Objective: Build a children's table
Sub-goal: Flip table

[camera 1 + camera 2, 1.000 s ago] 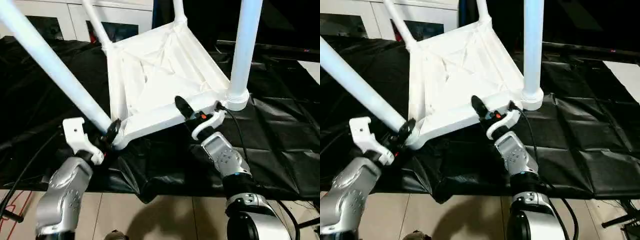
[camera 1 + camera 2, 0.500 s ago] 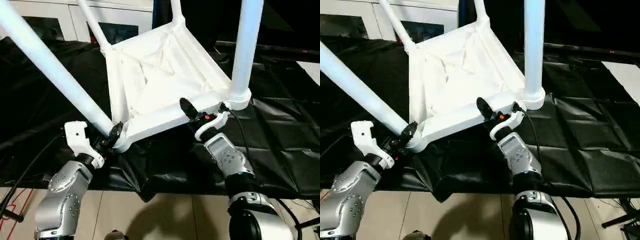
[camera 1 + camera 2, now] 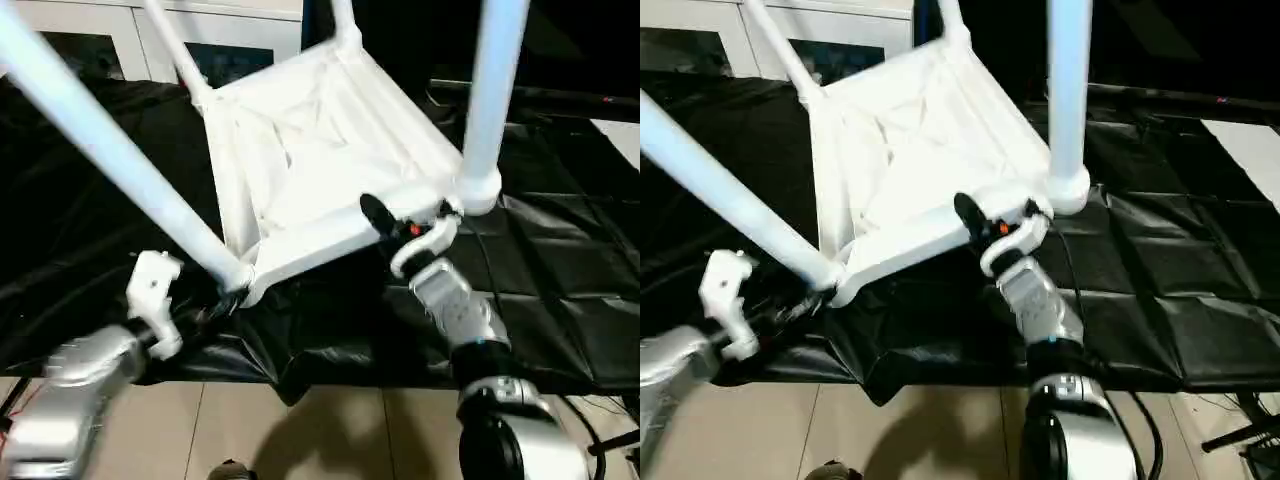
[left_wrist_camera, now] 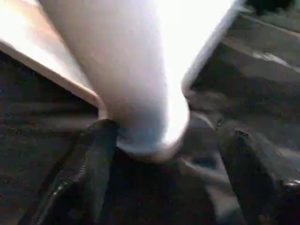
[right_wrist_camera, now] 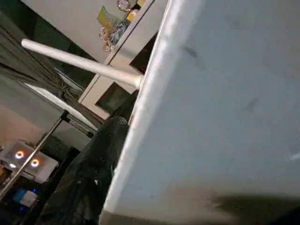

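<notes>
Left claw [image 4: 164, 187] now off the table leg [image 3: 120, 165].

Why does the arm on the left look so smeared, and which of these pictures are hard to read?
Eye views: the left arm is streaked by motion blur, while the right gripper stays fairly crisp. Left wrist view: the leg is soft and washed out by glare at the top. Right wrist view: the tabletop sits close and out of focus.

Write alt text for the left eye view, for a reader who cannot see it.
An upside-down white children's table lies tilted on a black sheet, its legs pointing up and outward. The right gripper clamps the tabletop's near edge, while the left gripper, blurred, sits just below the near-left corner socket. A white cabinet stands behind.
</notes>
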Available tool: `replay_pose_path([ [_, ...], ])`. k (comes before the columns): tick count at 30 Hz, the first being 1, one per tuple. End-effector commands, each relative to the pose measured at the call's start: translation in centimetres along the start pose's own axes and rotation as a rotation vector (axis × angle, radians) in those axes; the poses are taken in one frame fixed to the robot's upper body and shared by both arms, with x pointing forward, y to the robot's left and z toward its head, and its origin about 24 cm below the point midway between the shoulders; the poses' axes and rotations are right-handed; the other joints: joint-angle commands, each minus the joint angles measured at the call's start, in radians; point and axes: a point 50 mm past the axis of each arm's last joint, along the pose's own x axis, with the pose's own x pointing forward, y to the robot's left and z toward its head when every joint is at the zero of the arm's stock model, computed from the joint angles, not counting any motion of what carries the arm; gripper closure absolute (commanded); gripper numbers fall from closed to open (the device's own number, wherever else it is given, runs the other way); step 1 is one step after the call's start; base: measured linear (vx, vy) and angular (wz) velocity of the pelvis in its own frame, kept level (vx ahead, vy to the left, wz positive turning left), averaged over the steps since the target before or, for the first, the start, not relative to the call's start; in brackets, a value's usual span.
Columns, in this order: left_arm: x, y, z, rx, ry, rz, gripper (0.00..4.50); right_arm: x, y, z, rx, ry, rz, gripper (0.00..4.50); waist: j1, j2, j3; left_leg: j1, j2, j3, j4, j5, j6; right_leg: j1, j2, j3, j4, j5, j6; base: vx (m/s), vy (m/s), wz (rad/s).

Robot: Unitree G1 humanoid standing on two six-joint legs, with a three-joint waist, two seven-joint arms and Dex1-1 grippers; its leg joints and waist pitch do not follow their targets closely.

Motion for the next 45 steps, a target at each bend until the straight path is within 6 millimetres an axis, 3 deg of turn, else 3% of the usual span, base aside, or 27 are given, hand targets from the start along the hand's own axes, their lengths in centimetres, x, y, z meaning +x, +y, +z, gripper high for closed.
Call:
replay_pose_path([
  [1,0.2,-1.5,0.6,0.022,0.005,-0.138,0.74,0.7,2.1,3.7,-0.214,-0.117,0.053,2.28,0.001,0.015,-0.072,0.033,0.019,0.004,-0.064,-0.029,0.002,0.040,-0.058,0.030,-0.048,0.195,-0.212,0.000,0.000,0.00],
  [8,0.8,-3.6,2.3,0.037,-0.066,-0.239,0.74,0.7,2.0,5.1,-0.334,-0.128,-0.028,2.28,0.008,0.014,-0.065,0.035,0.021,0.008,-0.072,-0.096,-0.031,0.033,-0.058,0.032,-0.057,0.092,-0.195,0.000,0.000,0.00],
  [15,2.5,-4.6,4.3,0.097,-0.158,-0.204,0.74,0.7,2.3,6.3,-0.456,-0.138,-0.122,2.28,0.011,0.009,-0.063,0.032,0.018,0.006,-0.076,-0.149,-0.063,0.030,-0.058,0.035,-0.067,-0.004,-0.138,0.000,0.000,0.00],
  [22,3.1,-5.4,5.9,0.153,-0.181,-0.215,0.74,0.4,2.7,7.8,-0.573,-0.142,-0.230,2.28,0.011,0.011,-0.064,0.033,0.016,0.006,-0.075,-0.159,-0.077,0.026,-0.054,0.035,-0.068,-0.015,-0.116,0.000,0.000,0.00],
  [36,3.6,-4.0,7.1,0.232,-0.165,-0.108,0.74,-0.9,2.7,7.6,-0.786,-0.072,-0.402,2.28,0.010,0.015,-0.065,0.034,0.012,0.002,-0.075,-0.188,-0.102,0.022,-0.049,0.035,-0.071,-0.036,-0.083,0.000,0.000,0.00],
  [40,3.8,-3.6,7.9,0.260,-0.184,-0.075,0.74,-1.3,2.5,7.8,-0.886,-0.052,-0.463,2.28,0.009,0.017,-0.059,0.038,0.012,0.002,-0.079,-0.247,-0.114,0.017,-0.050,0.037,-0.080,-0.113,-0.076,0.000,0.000,0.00],
  [42,3.9,-3.2,8.5,0.284,-0.194,-0.058,0.74,-1.4,2.6,8.0,-0.929,-0.045,-0.482,2.28,0.012,0.019,-0.058,0.048,0.012,0.002,-0.078,-0.288,-0.121,0.010,-0.051,0.039,-0.086,-0.166,-0.069,0.000,0.000,0.00],
  [44,3.9,-2.9,9.0,0.300,-0.205,-0.051,0.74,-1.3,2.8,8.3,-0.959,-0.044,-0.493,2.28,0.010,0.017,-0.055,0.046,0.012,-0.002,-0.082,-0.328,-0.130,0.010,-0.053,0.039,-0.092,-0.230,-0.066,0.000,0.000,0.00],
  [45,3.9,-2.8,9.0,0.303,-0.206,-0.048,0.74,-1.3,2.7,8.4,-0.970,-0.038,-0.502,2.28,0.009,0.021,-0.055,0.045,0.012,-0.005,-0.083,-0.339,-0.133,0.009,-0.054,0.039,-0.091,-0.237,-0.065,0.000,0.000,0.00],
])
